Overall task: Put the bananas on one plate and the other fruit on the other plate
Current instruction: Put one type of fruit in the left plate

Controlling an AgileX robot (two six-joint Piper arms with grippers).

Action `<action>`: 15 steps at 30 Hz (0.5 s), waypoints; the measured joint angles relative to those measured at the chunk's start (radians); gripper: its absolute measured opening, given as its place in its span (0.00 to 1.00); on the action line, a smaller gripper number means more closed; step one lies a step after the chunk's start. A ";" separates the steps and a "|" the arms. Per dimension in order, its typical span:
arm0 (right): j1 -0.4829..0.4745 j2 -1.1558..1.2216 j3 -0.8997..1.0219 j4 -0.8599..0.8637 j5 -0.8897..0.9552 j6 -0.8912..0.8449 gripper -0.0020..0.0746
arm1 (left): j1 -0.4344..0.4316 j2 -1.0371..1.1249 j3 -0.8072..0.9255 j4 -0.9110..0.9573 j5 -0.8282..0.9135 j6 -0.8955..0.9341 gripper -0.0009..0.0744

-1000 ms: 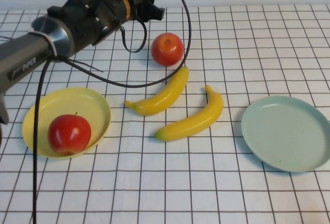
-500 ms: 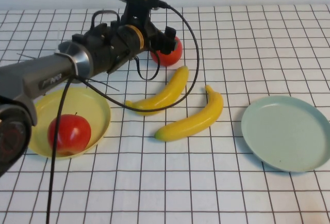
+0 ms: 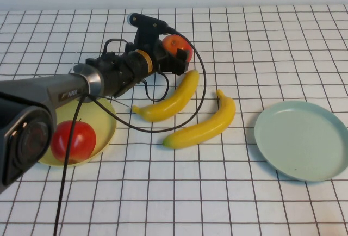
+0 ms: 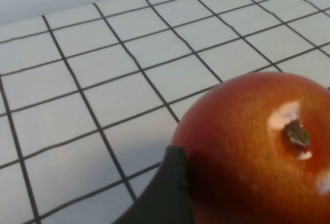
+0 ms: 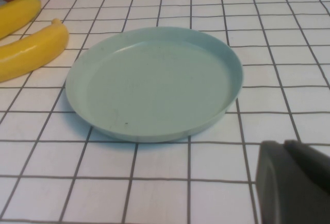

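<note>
Gridded table (image 3: 272, 203): left tool (image 3: 176, 56) around far apple (image 3: 175, 44), grip unclear; right tool (image 5: 294, 182) near mint plate (image 5: 154, 84).

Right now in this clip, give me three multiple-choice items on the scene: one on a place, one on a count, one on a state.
1. Where is the left gripper?
A. over the mint plate
B. at the apple behind the bananas
C. on the yellow plate

2. How many bananas lie on the table?
A. one
B. two
C. three

3. What does the mint plate hold?
A. nothing
B. a banana
C. an apple

Answers:
1 B: the high view shows the left gripper reaching the far apple, and a dark finger sits against that apple in the left wrist view.
2 B: one banana and a second banana lie between the plates.
3 A: its surface is bare; the other apple sits on the yellow plate. The right gripper shows only in its own wrist view, near the mint plate.
</note>
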 joint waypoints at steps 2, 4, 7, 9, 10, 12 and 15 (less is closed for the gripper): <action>0.000 0.000 0.000 0.000 0.000 0.000 0.00 | 0.006 0.004 0.000 0.000 -0.023 0.000 0.90; 0.000 0.000 0.000 0.000 0.000 0.000 0.00 | 0.014 0.013 0.000 0.000 -0.053 0.000 0.90; 0.000 0.000 0.000 0.000 0.000 0.000 0.00 | 0.022 0.022 0.000 0.002 -0.083 -0.011 0.90; 0.000 0.000 0.000 0.000 0.000 0.000 0.00 | 0.027 0.029 0.000 0.002 -0.098 -0.015 0.90; 0.000 0.000 0.000 0.000 0.000 0.000 0.00 | 0.028 0.031 0.000 0.002 -0.102 -0.015 0.90; 0.000 0.000 0.000 0.000 0.000 0.000 0.00 | 0.032 0.032 0.000 0.002 -0.107 -0.015 0.90; 0.000 0.000 0.000 0.000 0.000 0.000 0.00 | 0.037 0.032 0.000 0.004 -0.111 -0.017 0.90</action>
